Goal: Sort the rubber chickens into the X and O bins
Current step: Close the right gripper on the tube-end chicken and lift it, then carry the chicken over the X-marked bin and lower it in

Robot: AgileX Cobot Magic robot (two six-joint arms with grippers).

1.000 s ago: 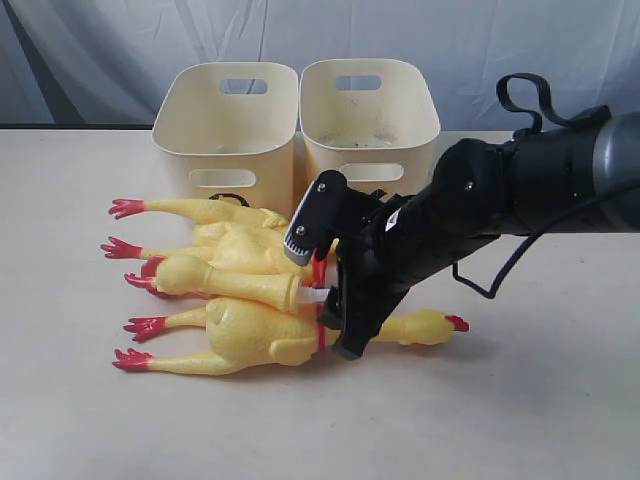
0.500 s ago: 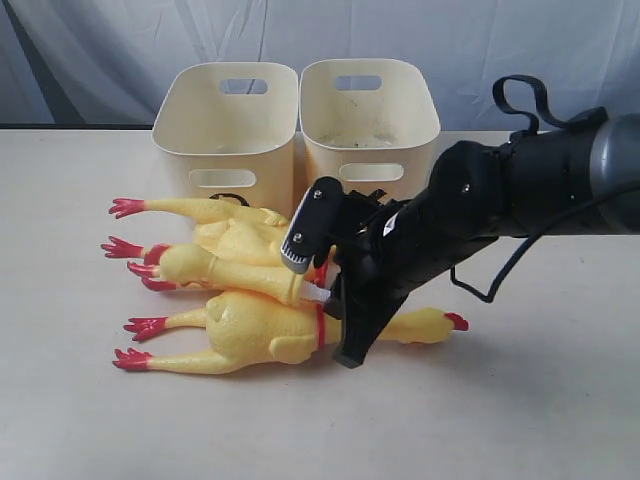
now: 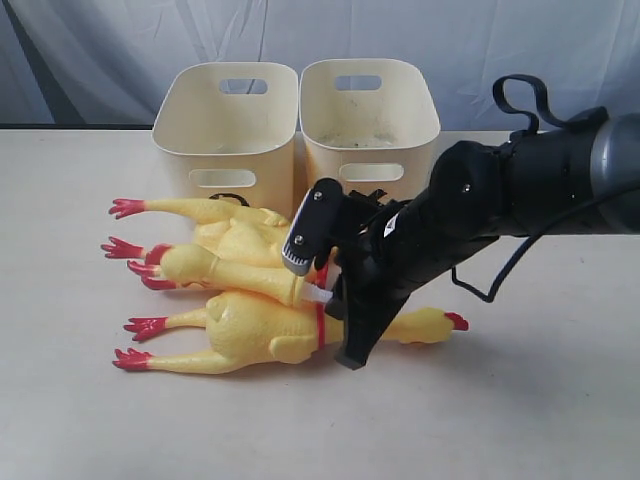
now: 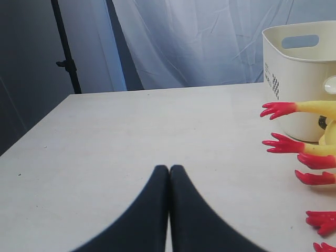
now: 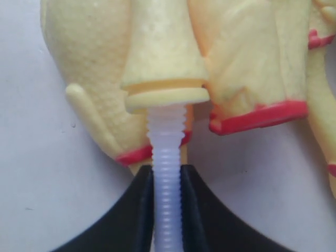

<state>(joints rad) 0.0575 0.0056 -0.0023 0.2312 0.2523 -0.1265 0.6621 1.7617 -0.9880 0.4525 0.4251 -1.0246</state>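
Right end effector [image 5: 167, 176] clamps white neck [image 5: 167, 142] of a rubber chicken [image 5: 163, 47], left one [image 4: 169, 170] closed, over pale table [image 3: 520, 420] before grey curtain [image 3: 100, 50].

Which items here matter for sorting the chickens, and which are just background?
Job: rubber chickens; left bin; right bin; right gripper, clamped on one chicken's white ribbed stem.
Just there: curtain; black stand; cable.
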